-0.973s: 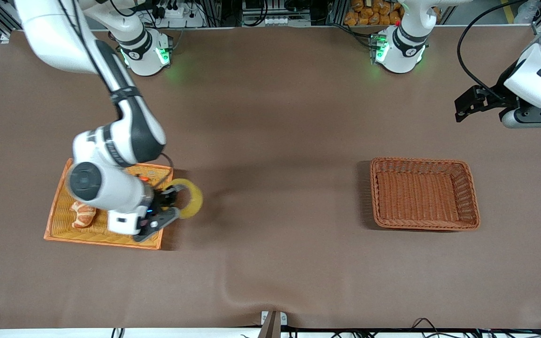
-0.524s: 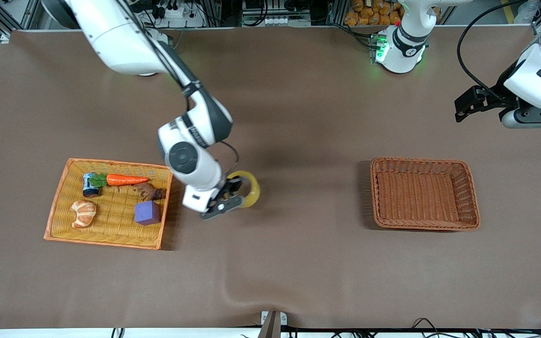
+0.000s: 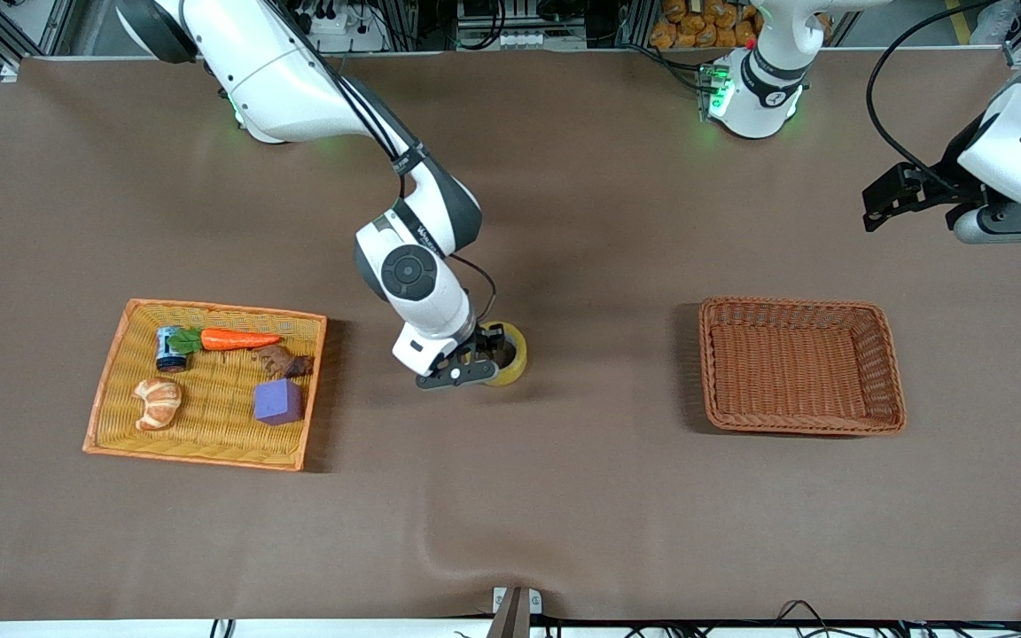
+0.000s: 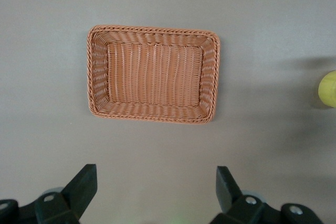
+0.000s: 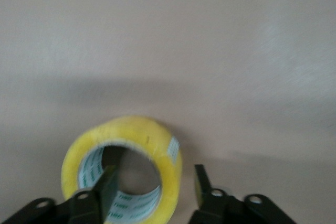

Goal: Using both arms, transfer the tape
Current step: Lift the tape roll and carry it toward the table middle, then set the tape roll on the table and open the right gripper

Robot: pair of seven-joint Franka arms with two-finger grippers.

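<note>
The tape (image 3: 515, 354), a yellowish roll with a pale printed core, lies flat on the brown table midway between the two baskets. My right gripper (image 3: 484, 356) is low over it and open. In the right wrist view one finger (image 5: 109, 184) stands inside the tape (image 5: 131, 129) ring and the other finger stands outside the wall with a gap, my right gripper (image 5: 155, 183) straddling the wall. My left gripper (image 3: 874, 206) waits open and empty high over the left arm's end of the table. The left wrist view shows my left gripper (image 4: 156, 178) and the tape (image 4: 328, 88) at the frame's edge.
An empty brown wicker basket (image 3: 798, 306) (image 4: 152, 30) sits toward the left arm's end. An orange wicker tray (image 3: 209, 308) toward the right arm's end holds a carrot (image 3: 240, 338), croissant toy (image 3: 158, 401), purple cube (image 3: 278, 400) and a small can (image 3: 170, 347).
My right arm carried the tape from beside the orange tray to the middle of the table and lowered it. Its jaws went from shut on the tape wall to open.
</note>
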